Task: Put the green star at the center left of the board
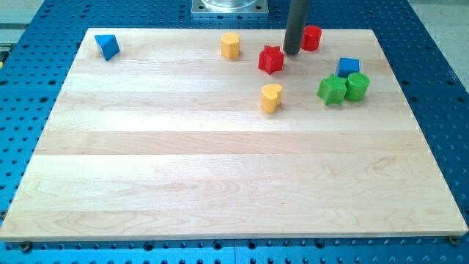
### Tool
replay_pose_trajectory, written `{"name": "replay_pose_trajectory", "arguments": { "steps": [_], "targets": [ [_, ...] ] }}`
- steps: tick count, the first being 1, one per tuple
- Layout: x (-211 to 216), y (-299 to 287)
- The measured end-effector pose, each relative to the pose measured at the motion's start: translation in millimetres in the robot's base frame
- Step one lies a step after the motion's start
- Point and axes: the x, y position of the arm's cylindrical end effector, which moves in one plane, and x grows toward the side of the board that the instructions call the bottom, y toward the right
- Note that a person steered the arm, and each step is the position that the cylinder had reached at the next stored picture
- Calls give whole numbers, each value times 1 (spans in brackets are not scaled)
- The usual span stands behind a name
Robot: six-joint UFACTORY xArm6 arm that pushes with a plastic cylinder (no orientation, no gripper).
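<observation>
The green star (332,90) lies at the view's right, upper part of the wooden board (183,169), touching a green cylinder (357,86) on its right. My tip (292,51) is at the view's top, between the red star (271,59) on its left and a red cylinder (311,37) on its right. The tip is above and left of the green star, well apart from it.
A blue cube (348,67) sits just above the green pair. A yellow heart-like block (271,97) lies below the red star. A yellow hexagonal block (231,45) and a blue triangle (108,47) lie along the top edge.
</observation>
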Motion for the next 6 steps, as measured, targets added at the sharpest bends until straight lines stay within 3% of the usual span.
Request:
{"name": "replay_pose_trajectory", "arguments": {
  "steps": [1,2,3,6],
  "targets": [
    [-12,39],
    [-10,-21],
    [-13,-42],
    [-13,-45]
  ]
}}
